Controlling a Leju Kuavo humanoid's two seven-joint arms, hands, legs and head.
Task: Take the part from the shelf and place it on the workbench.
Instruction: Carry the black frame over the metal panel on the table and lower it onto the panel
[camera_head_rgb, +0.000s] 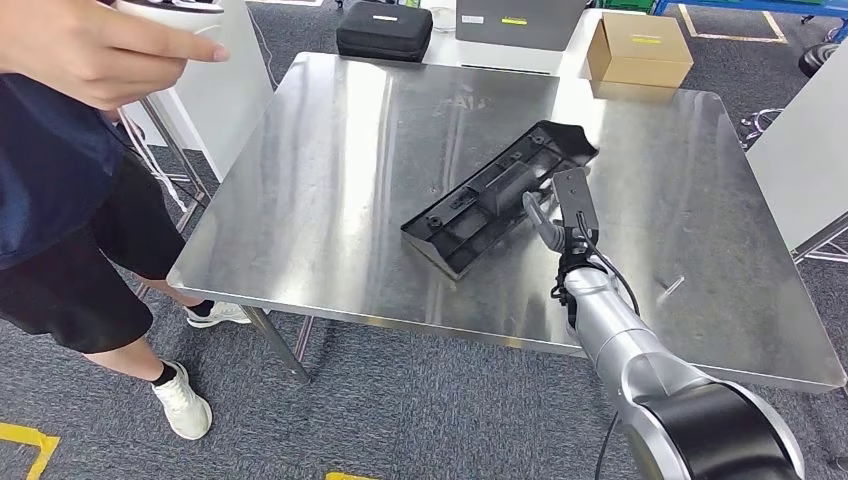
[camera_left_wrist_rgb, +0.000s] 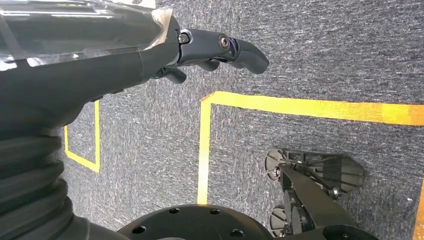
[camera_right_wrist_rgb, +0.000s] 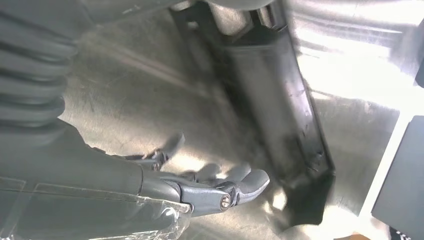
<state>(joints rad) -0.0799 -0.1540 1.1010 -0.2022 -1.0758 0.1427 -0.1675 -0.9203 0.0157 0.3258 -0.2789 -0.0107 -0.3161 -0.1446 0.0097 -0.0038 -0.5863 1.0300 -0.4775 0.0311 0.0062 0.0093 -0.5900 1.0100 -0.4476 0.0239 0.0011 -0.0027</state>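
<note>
One black part (camera_head_rgb: 500, 195) lies flat on the steel counter (camera_head_rgb: 330, 200) in the head view, set on a slant near the middle, and the right hand (camera_head_rgb: 560, 225) sits just beside its nearer long edge. Whether a finger touches the part I cannot tell from here. The likeliest slip, in my judgement, is a fingertip catching the part's lip as the arm draws away, which would drag or swing it across the slick metal. A person (camera_head_rgb: 70, 130) stands close at the counter's left side with a hand (camera_head_rgb: 95, 45) held out over that corner, well apart from the part yet within range of a wide arm swing. A black case (camera_head_rgb: 384, 28) and a cardboard box (camera_head_rgb: 638, 48) rest beyond the far edge, clear of any path the arm needs.

In the left wrist view the left hand (camera_left_wrist_rgb: 220, 50) hangs over grey carpet (camera_left_wrist_rgb: 325, 60) crossed by yellow tape (camera_left_wrist_rgb: 310, 106), its fingers held out open with nothing between them. It plays no role here.

In the right wrist view the right hand (camera_right_wrist_rgb: 220, 187) is spread with fingers apart and holds nothing; the part (camera_right_wrist_rgb: 280, 110) lies just past the fingertips on the counter. The picture is blurred, so the exact gap is uncertain, and a lift straight up looks safer than a sideways pull.
</note>
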